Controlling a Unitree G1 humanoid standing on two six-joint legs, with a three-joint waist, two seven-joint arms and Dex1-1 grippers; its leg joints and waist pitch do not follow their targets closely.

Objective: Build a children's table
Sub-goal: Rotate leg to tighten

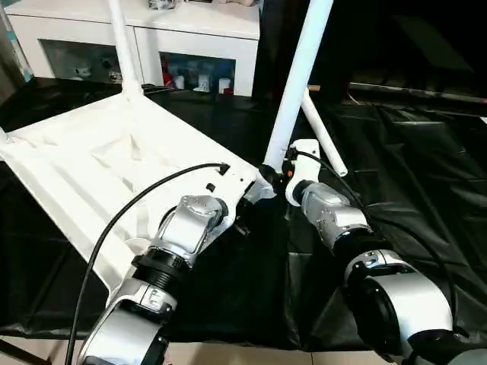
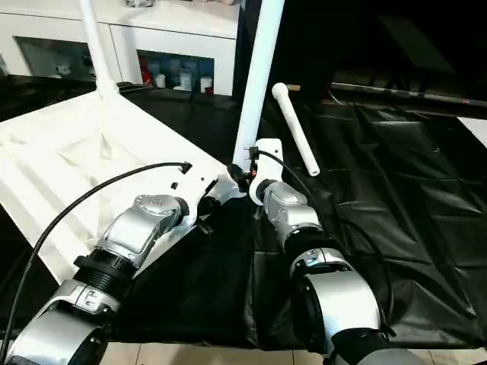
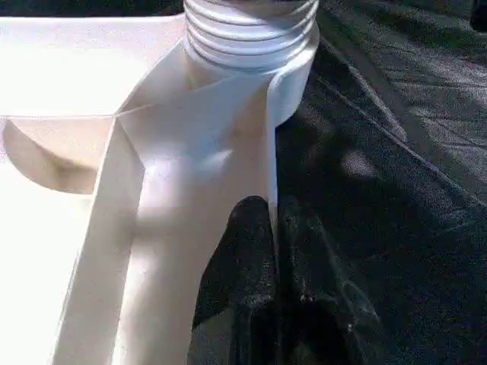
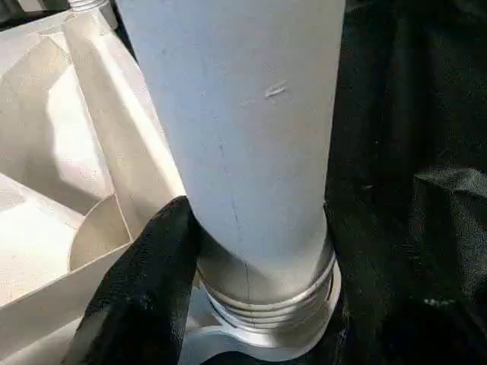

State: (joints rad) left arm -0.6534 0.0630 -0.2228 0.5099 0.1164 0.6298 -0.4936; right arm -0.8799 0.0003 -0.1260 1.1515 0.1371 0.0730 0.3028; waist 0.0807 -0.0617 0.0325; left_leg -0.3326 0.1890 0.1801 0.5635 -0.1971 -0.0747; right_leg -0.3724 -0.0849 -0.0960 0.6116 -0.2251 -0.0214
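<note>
The white table top (image 1: 84, 163) lies upside down on a black sheet, ribbed side up. One leg (image 1: 122, 46) stands upright in its far corner socket. A second leg (image 1: 298, 84) stands in the near right corner socket, its threaded end (image 4: 266, 304) partly showing above the socket. My right gripper (image 1: 274, 173) is shut around the base of this leg, one black finger (image 4: 144, 289) pressed against it. My left gripper (image 3: 272, 251) is shut on the thin rim wall (image 3: 270, 152) of the table top just beside that socket. A third leg (image 2: 297, 129) lies loose on the sheet behind.
The black sheet (image 1: 403, 152) covers the work surface, creased, and runs wide to the right. A white cabinet (image 1: 190, 38) with glass doors stands at the back. A black cable (image 1: 129, 209) arcs over my left forearm. The sheet's near edge meets pale floor (image 1: 251, 353).
</note>
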